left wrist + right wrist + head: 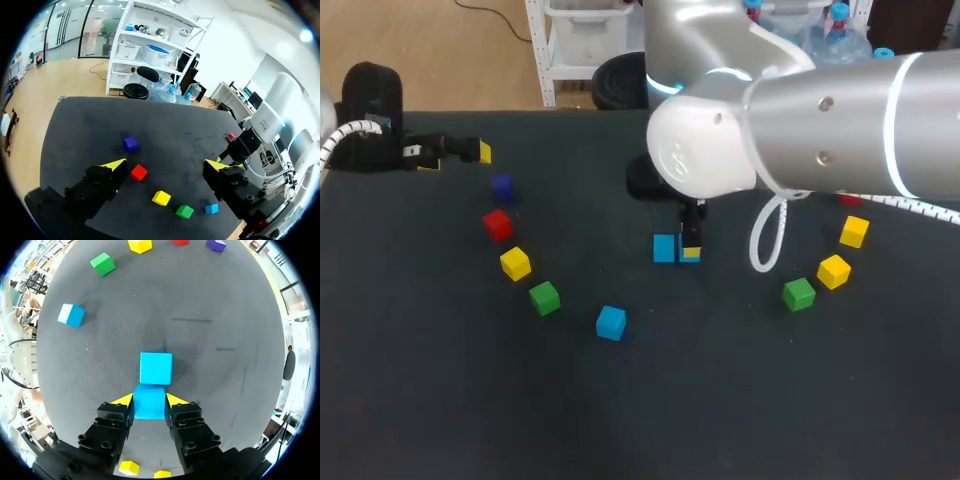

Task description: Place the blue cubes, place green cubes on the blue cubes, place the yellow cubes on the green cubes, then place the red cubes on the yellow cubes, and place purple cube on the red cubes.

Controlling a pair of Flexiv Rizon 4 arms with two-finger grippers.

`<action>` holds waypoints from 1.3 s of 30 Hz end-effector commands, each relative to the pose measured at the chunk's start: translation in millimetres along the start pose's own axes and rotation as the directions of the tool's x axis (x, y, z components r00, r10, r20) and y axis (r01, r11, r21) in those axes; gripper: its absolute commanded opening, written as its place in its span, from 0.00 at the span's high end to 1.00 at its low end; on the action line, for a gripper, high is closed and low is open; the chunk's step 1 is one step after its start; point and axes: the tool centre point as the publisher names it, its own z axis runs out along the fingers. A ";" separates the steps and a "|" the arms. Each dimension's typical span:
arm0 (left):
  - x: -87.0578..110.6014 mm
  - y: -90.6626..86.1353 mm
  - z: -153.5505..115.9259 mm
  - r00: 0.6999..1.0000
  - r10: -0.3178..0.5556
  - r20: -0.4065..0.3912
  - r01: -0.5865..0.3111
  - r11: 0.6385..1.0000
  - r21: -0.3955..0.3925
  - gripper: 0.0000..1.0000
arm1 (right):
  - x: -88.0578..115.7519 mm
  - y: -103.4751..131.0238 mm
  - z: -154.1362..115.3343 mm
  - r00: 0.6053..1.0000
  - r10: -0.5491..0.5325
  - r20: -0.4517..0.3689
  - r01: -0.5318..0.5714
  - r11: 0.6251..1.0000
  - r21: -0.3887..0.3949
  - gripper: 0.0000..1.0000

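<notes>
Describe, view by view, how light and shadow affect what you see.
Head view: the right arm gleams, half-hiding a red cube. Right wrist view: soft shadow darkens the table around the free blue cube ahead of the right gripper. Left wrist view: table evenly lit.

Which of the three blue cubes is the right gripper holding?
The blue cube clamped between the right gripper's fingers; a second blue cube sits ahead of it, the third blue cube lies apart near a green cube.
</notes>
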 end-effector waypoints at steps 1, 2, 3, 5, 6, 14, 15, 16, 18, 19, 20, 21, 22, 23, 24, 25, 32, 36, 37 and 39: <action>1.2 1.6 -0.1 1.000 0.001 0.006 -0.002 1.000 0.008 0.00 | -1.2 -2.4 0.9 1.000 -0.003 -0.001 0.003 1.000 -0.006 1.00; 1.2 1.6 -0.1 1.000 0.001 0.006 -0.002 1.000 0.008 0.00 | -1.3 -2.6 1.1 1.000 -0.003 -0.001 0.003 1.000 -0.007 1.00; 1.2 1.6 -0.1 1.000 0.001 0.006 -0.002 1.000 0.008 0.00 | -1.3 -2.7 1.3 1.000 -0.003 -0.002 0.003 1.000 -0.008 1.00; 1.2 1.6 -0.1 1.000 0.001 0.006 -0.002 1.000 0.008 0.00 | -1.0 -3.0 1.6 1.000 -0.003 -0.003 0.003 1.000 -0.010 1.00; 1.2 1.6 -0.1 1.000 0.001 0.006 -0.002 1.000 0.008 0.00 | -0.6 -3.0 1.7 1.000 -0.002 -0.004 0.002 1.000 -0.010 1.00; 1.2 1.6 -0.1 1.000 0.001 0.006 -0.002 1.000 0.008 0.00 | 2.4 -3.2 2.6 1.000 0.002 -0.005 -0.002 1.000 -0.012 1.00; 1.2 1.6 -0.1 1.000 0.001 0.006 -0.002 1.000 0.008 0.00 | 2.5 -3.2 2.6 1.000 0.003 -0.005 -0.003 1.000 -0.012 1.00; 1.2 1.6 -0.1 1.000 0.001 0.006 -0.002 1.000 0.008 0.00 | 2.5 -3.2 2.7 1.000 0.003 -0.005 -0.003 1.000 -0.012 1.00; 1.2 1.6 -0.1 1.000 0.001 0.006 -0.002 1.000 0.008 0.00 | 2.5 -3.2 3.0 1.000 0.003 -0.004 -0.003 1.000 -0.014 1.00; 1.2 1.6 -0.1 1.000 0.001 0.006 -0.002 1.000 0.008 0.00 | 2.2 -3.1 3.3 1.000 0.003 -0.002 -0.003 1.000 -0.015 1.00; 1.2 1.6 -0.1 1.000 0.001 0.006 -0.002 1.000 0.008 0.00 | 1.8 -2.9 3.6 1.000 0.003 -0.001 -0.003 1.000 -0.017 1.00; 1.2 1.6 -0.1 1.000 0.001 0.006 -0.002 1.000 0.008 0.00 | 1.6 -2.7 3.9 1.000 0.004 0.000 -0.004 1.000 -0.018 1.00; 1.2 1.6 -0.1 1.000 0.001 0.006 -0.002 1.000 0.008 0.00 | 1.2 -2.5 4.5 1.000 0.005 0.001 -0.005 1.000 -0.020 1.00; 1.2 1.6 -0.1 1.000 0.001 0.006 -0.002 1.000 0.008 0.00 | 1.0 -2.2 5.0 1.000 0.006 0.001 -0.006 1.000 -0.021 1.00; 1.2 1.6 -0.1 1.000 0.001 0.006 -0.002 1.000 0.008 0.00 | 1.0 -2.1 5.6 1.000 0.007 0.003 -0.007 1.000 -0.024 1.00; 1.2 1.6 -0.1 1.000 0.001 0.006 -0.002 1.000 0.008 0.00 | 1.2 -2.0 6.3 1.000 0.008 0.004 -0.008 1.000 -0.025 1.00; 1.2 1.6 -0.1 1.000 0.001 0.006 -0.002 1.000 0.008 0.00 | 2.5 -0.8 8.3 1.000 0.016 0.003 -0.016 0.999 -0.030 1.00; 1.2 1.6 -0.1 1.000 0.001 0.006 -0.002 1.000 0.008 0.00 | 3.6 -1.3 7.5 1.000 0.021 0.005 -0.021 0.999 -0.028 1.00; 1.2 1.6 -0.1 1.000 0.001 0.006 -0.002 1.000 0.008 0.00 | 3.7 -1.4 7.3 1.000 0.022 0.006 -0.022 0.999 -0.027 1.00; 1.2 1.6 -0.1 1.000 0.001 0.006 -0.002 1.000 0.008 0.00 | 3.6 -1.7 7.0 1.000 0.024 0.007 -0.023 0.999 -0.025 1.00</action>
